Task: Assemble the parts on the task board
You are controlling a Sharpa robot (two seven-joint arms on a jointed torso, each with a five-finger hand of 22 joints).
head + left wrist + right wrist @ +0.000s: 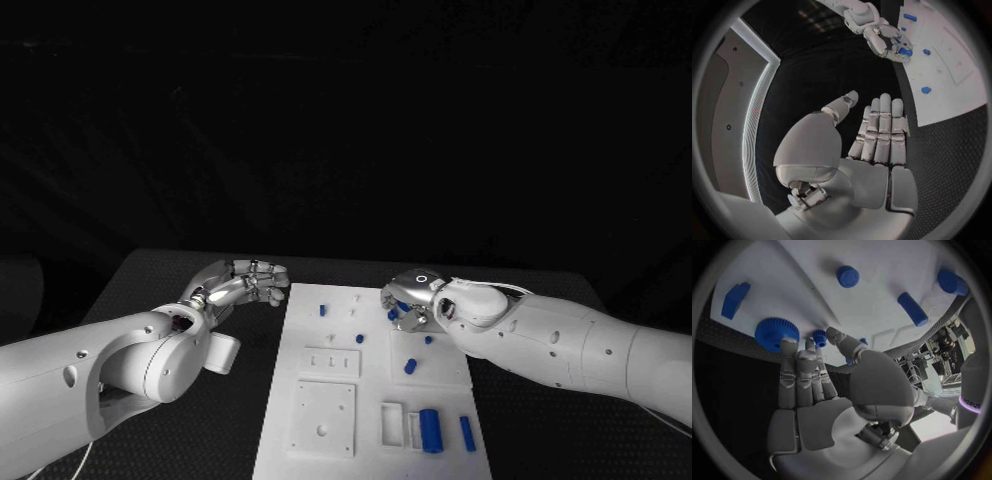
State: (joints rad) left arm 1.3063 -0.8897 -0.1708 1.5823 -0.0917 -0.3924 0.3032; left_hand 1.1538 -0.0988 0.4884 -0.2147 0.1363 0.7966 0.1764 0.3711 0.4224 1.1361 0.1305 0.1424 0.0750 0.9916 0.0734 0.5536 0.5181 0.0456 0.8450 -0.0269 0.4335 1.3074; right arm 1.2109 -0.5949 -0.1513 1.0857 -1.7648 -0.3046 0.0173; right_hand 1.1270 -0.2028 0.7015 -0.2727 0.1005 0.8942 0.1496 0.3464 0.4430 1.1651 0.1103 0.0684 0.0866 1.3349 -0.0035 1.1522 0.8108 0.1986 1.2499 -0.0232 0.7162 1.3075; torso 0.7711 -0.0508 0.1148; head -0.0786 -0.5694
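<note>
The task board (378, 400) lies at the middle of the table (188, 440), its long sides running from the near edge toward the far edge. The left robot hand (248, 283) hovers above the table just beside the board's far left corner, released, fingers extended side by side and grasping nothing. The right robot hand (411, 300) sits over the board's far right part; its fingertips (787, 346) are at a large blue gear (776, 333) and a small blue part (819, 337), but whether it grasps either cannot be told. Blue parts (430, 430) lie near the board's near right corner.
</note>
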